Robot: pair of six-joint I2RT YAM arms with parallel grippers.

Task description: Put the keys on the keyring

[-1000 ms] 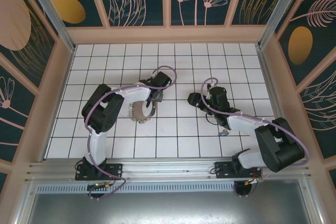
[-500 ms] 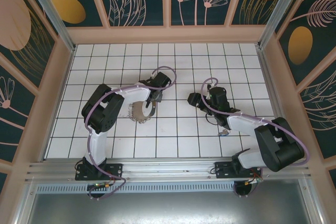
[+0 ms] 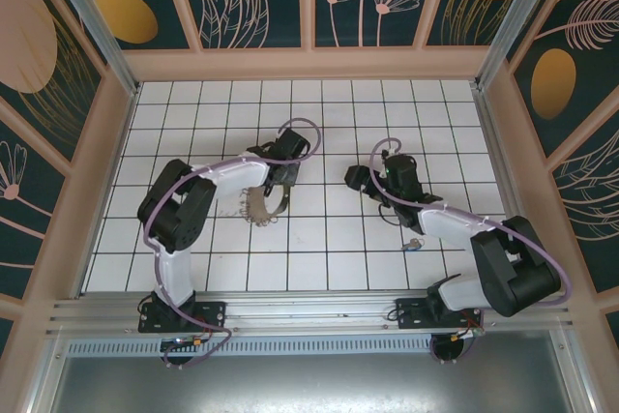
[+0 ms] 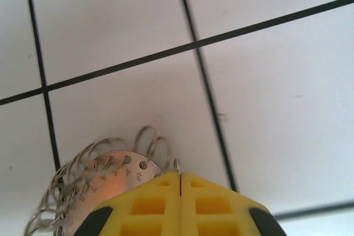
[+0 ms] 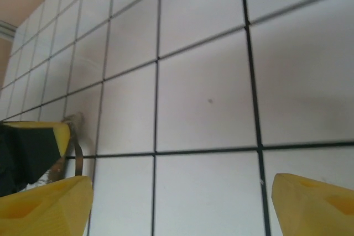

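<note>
While the left gripper (image 4: pixel 180 177) is clamping the floppy brown wire-fringed keyring loop (image 3: pixel 261 205), the right gripper (image 5: pixel 181 203) is hanging spread wide.

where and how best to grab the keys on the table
Probably the dark middle of the keys, from straight above: they lie low on the table, tight beside the right arm, leaving little room from the side. Finer shape is too small to tell.

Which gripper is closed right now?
The left gripper: its yellow fingers are pressed together, pinching a wire loop of the keyring. The right gripper has its fingers wide apart.
</note>
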